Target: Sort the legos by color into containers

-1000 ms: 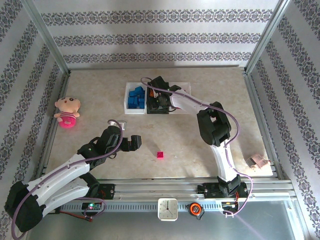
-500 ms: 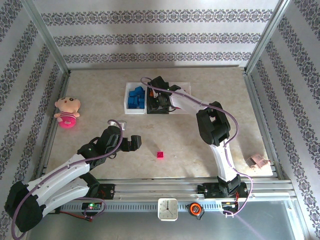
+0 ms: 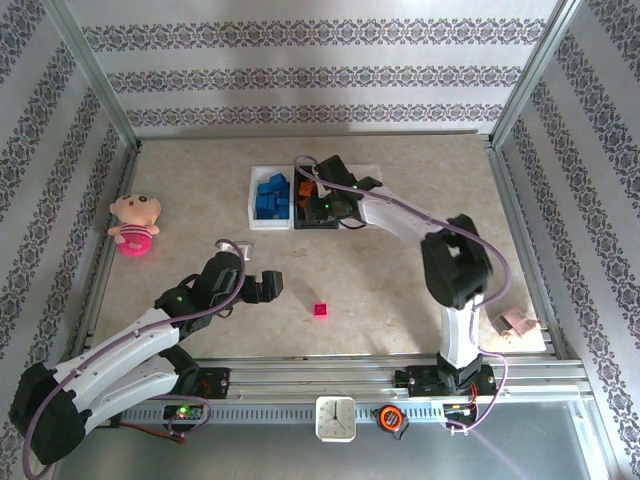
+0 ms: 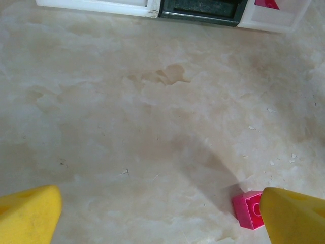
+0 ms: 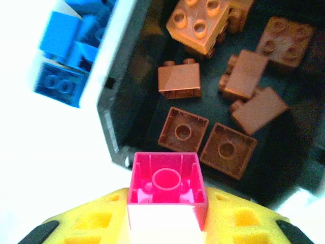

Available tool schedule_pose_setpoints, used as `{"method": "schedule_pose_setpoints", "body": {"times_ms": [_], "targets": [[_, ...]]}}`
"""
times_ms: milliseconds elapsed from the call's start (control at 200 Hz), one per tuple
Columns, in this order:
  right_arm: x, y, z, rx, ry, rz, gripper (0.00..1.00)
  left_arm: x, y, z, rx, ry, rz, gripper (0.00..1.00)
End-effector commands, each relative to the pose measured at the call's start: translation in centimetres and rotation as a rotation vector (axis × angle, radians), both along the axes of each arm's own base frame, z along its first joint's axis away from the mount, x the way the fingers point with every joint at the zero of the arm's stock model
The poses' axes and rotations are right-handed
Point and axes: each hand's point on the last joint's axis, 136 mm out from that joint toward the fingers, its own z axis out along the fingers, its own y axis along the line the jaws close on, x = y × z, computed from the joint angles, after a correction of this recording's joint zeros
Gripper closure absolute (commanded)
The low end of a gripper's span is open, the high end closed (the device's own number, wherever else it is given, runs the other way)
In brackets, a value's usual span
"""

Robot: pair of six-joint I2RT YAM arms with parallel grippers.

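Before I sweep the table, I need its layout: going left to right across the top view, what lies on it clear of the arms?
Doll → bin of blue bricks → loose pink brick → tan object.

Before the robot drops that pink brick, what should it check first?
1. Right gripper pinching the pink brick: ok.
2. Matching bin underneath: not ok, the black bin below holds orange bricks.
3. Pink's home spotted: ok, the white bin next to the black one has a pink piece inside.
4. Room in that white bin: cannot tell.
5. Left gripper open, ready for the loose pink brick on the table: ok.
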Motion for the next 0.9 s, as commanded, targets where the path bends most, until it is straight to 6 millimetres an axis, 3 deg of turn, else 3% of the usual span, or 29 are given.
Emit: {"method": "schedule_pose_setpoints", "body": {"times_ms": [0,110,210,290,350,400,465,555,680,894], "targets": [[0.1,-3.3,3.2,0.039,-0.080,-0.077,0.71,0.3,-0.3,0.4,0.010,-0.009,-0.028,0.00],[0.6,-7.8,1.8,0.013,-0.052,-0.174,0.71,0.6,-0.7,0.0,0.013,0.005,-0.033,0.00],[2.3,-10.4,0.8,-0.010,-0.038,-0.236,0.71,0.8,-0.8,-0.1,0.010,0.007,-0.025,0.00],[4.0,-10.9,-0.1,-0.029,-0.021,-0.240,0.65,0.9,-0.7,0.1,0.008,0.005,-0.016,0.00],[4.9,-10.8,-0.7,-0.034,0.011,-0.230,0.49,0.9,-0.7,0.2,0.007,0.007,-0.015,0.00],[5.2,-10.5,-0.5,-0.029,0.004,-0.218,0.40,0.8,-0.5,0.5,0.008,0.003,-0.012,0.00],[4.9,-10.2,0.3,-0.026,-0.027,-0.208,0.36,0.7,-0.3,0.8,0.010,-0.005,-0.007,0.00],[3.1,-9.7,1.5,-0.019,-0.058,-0.194,0.35,0.6,0.3,1.2,0.015,-0.024,0.008,0.00],[-1.7,-8.2,1.6,-0.027,-0.070,-0.132,0.31,0.8,0.8,1.8,0.022,-0.059,0.028,0.00],[-12.7,-4.2,-3.3,-0.080,0.059,0.083,0.29,1.0,1.9,2.9,0.038,-0.107,0.066,0.00]]}}
